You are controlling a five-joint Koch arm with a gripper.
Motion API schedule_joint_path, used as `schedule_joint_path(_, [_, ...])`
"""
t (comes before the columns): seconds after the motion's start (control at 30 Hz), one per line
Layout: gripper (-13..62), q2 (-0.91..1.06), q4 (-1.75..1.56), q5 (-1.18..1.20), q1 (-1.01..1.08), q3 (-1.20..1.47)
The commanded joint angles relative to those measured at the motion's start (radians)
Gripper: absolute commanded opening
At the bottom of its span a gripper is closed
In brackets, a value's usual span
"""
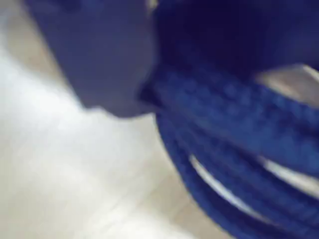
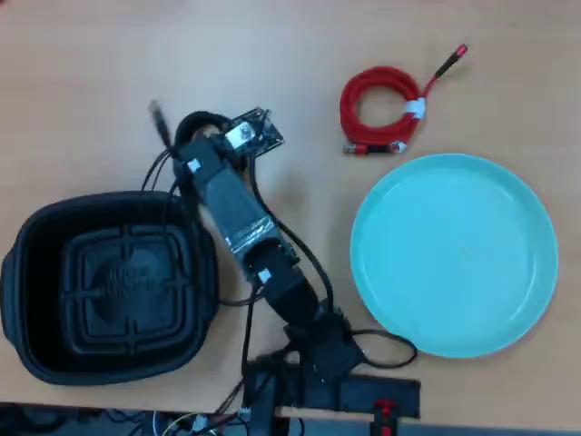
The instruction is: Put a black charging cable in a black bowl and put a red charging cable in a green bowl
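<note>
The black charging cable is held coiled in my gripper, off the table, just above the black bowl, its plug end sticking out to the upper left. My gripper is closed on the coil and hides part of it. The blurred wrist view shows the coil close up, bluish, beside one grey finger. The red charging cable, bound by a white tie, lies above the green bowl. Both bowls hold nothing.
The arm's base sits at the bottom edge between the two bowls, with thin black wires looping beside it. Bare wooden table lies along the top of the overhead view and between the two cables.
</note>
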Motion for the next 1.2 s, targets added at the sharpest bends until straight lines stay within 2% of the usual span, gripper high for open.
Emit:
schedule_joint_path(0.0, [-6.0,0.110,0.020,-0.034,-0.018,-0.922])
schedule_joint_path(0.2, [-6.0,0.133,0.106,-0.038,-0.017,-0.920])
schedule_joint_path(0.43, [-6.0,0.112,-0.216,-0.176,-0.014,-0.922])
schedule_joint_path(0.73, [-6.0,0.080,-0.382,-0.196,-0.049,-0.934])
schedule_joint_path(1.17, [-6.2,0.094,-0.563,-0.410,-0.181,-0.936])
